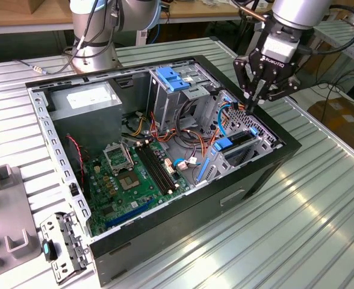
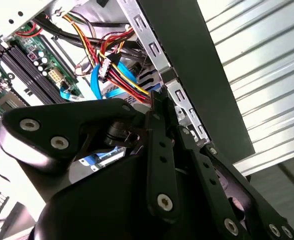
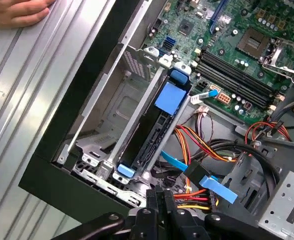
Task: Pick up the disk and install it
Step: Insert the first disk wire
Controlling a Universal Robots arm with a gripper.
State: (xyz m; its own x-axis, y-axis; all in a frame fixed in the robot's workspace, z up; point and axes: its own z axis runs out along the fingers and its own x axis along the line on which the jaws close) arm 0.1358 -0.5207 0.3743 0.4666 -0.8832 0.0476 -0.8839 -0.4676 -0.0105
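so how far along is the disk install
Mostly done by the look of it: the disk already sits on edge in the drive cage of the open computer case, its blue rails showing at both ends. The gripper hovers above the cage's far end, fingers nearly closed and most likely holding something thin. Whether the disk is fully seated can't be told.

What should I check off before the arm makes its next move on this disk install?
1. Claw shut and holding nothing: not ok, it's most likely holding something thin.
2. Flat black disk with blue plastic rails standing inside the silver metal drive cage: ok.
3. Disk pushed fully home and latched: cannot tell.
4. Red, yellow and orange cable bundle away from the claw: not ok, it runs right beside the claw.
5. Person's hand off the ribbed metal table: not ok.
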